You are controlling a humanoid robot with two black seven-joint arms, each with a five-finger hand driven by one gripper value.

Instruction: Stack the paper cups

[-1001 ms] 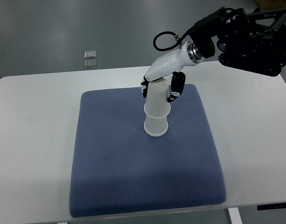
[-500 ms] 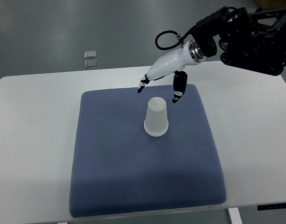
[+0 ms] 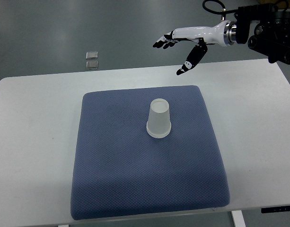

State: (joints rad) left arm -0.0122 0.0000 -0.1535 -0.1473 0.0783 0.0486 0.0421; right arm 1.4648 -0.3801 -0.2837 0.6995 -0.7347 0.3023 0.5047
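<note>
The right hand [image 3: 185, 40] hangs with fingers [image 3: 162, 41] spread and empty, while well below and clear of the fingertips the upturned paper cups [image 3: 159, 119], seemingly 2 nested as 1, stand on the blue mat [image 3: 116, 170].

My right hand [image 3: 185, 45] is up over the table's [image 3: 31, 123] far edge — fingers spread, holding nothing, well apart from the paper cups [image 3: 159, 119]. Cups sit upside down, nested as one stack, approx. mid blue mat [image 3: 116, 165]. Two small squares [image 3: 92, 60] on floor beyond — can't tell what.
</note>
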